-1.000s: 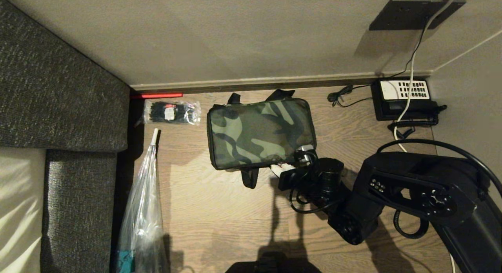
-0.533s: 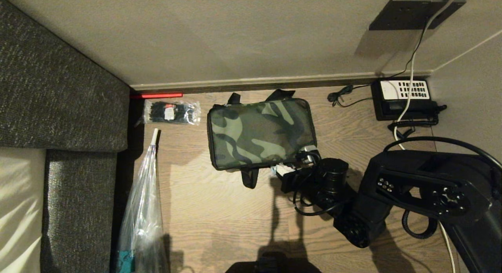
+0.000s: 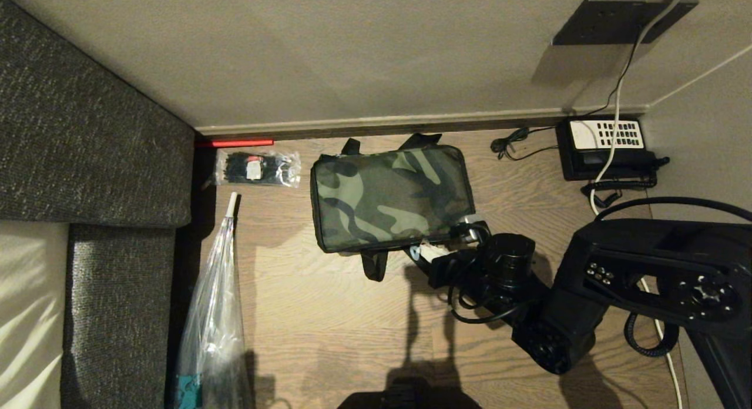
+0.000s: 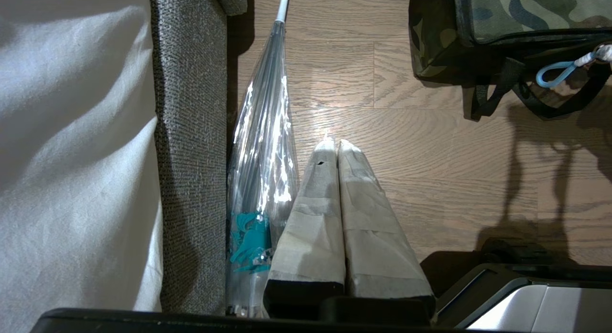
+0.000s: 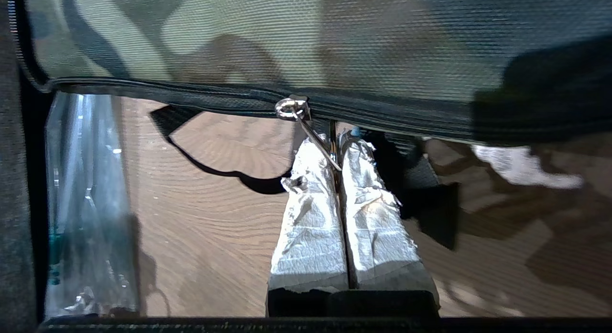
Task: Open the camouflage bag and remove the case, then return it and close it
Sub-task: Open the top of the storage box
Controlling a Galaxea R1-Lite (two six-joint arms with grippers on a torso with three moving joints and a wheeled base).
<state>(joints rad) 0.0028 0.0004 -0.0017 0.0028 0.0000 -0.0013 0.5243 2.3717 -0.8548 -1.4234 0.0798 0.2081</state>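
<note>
Change since a second ago: the right gripper (image 3: 617, 280) has closed on the camouflage bag's zipper pull and risen slightly; the bag has kept its place and shape.
Camouflage bag: lies flat on the wood floor (image 3: 329, 315), just before the skirting board, lid down and zipper shut along the near edge; contents hidden, the case unseen.
Right gripper (image 5: 336, 153): at the bag's near right corner, taped fingers (image 5: 311, 218) pressed together on the metal zipper pull (image 5: 306, 127).
Left gripper (image 4: 336, 144): hangs over the floor, well clear of the bag's near left corner, fingers together, holding nothing.
Clear bag of black ties (image 3: 257, 167): just left of the camouflage bag.
Umbrella in clear sleeve (image 3: 214, 315): left of the bag, along the sofa (image 3: 88, 133).
Telephone (image 3: 605, 147): right of the bag, by the wall.
</note>
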